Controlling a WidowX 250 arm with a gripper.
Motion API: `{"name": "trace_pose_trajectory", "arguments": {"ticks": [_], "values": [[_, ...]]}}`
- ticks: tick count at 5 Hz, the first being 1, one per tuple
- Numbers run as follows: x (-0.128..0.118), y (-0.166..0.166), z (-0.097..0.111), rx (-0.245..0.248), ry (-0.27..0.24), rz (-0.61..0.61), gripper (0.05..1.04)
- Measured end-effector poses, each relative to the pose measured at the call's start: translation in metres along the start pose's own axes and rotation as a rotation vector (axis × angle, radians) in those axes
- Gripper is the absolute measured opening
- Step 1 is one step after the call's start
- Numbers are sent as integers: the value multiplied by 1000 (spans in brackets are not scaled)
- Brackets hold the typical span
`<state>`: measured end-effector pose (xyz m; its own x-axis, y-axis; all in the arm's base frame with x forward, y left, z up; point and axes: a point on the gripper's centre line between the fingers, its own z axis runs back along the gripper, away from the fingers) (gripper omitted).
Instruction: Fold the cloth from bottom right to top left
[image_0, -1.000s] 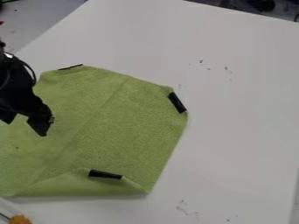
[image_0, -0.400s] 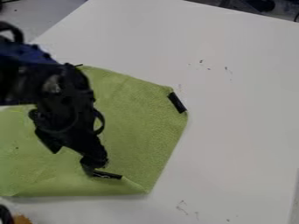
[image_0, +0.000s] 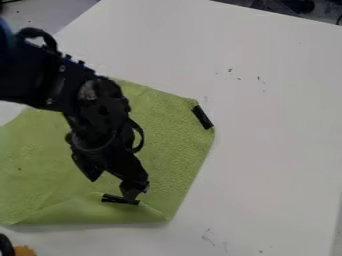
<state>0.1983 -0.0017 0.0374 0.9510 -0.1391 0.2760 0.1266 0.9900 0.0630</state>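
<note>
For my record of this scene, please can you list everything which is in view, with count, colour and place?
cloth: one, green, left part of table, lower edge folded over
strips: two seen, black, one at cloth's right corner, one on folded flap
table: one, white, under cloth
marks: several, dark, on table
orange thing: one, bottom left
curved thing: one, black, bottom left
background things: count unclear, dark, top right
arm: one, mostly black, from upper left
hand: one, black, open, near flap

Your table (image_0: 274, 150) is white, with small dark marks (image_0: 208, 237) dotted above and below on the right. On its left side you have the green cloth (image_0: 175, 150), lower edge folded over.
</note>
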Motion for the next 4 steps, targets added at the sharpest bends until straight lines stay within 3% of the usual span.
{"name": "trace_pose_trajectory", "arguments": {"ticks": [1,2,3,4], "values": [[-1,-9,-17,-96,1,-2,1000],[-4,-12,-28,-142,-21,20,1001],[-10,-14,-27,-145,-33,39,948],[-11,-12,-28,-155,-56,65,713]]}}
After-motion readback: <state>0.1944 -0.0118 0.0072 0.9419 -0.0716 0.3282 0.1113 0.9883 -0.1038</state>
